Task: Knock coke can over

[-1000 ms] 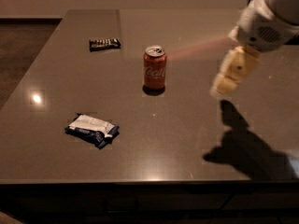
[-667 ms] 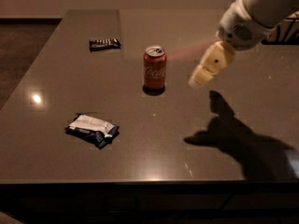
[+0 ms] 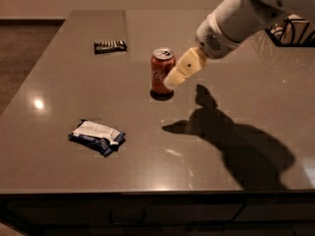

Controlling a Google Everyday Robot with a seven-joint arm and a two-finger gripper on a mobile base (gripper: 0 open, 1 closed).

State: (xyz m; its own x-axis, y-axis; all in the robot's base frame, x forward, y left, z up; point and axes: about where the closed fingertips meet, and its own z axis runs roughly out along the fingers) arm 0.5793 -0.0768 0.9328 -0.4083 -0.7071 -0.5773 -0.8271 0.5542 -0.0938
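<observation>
Pincer (image 3: 172, 81), carried on the white arm (image 3: 236, 18) from upper right, is shown w/ its tip against or just beside the right side of the coke can (image 3: 161, 73) at approx. mid-height; nothing is seen held, and how far it is open cannot be told. The can is shown upright near the bench (image 3: 74, 92) centre, well apart from all edges. Open surface is seen left and front of the can, w/ a dark packet (image 3: 110, 46) at rear left, a blue-white packet (image 3: 97, 136) at front left and a wire basket (image 3: 293, 31) at rear right.
</observation>
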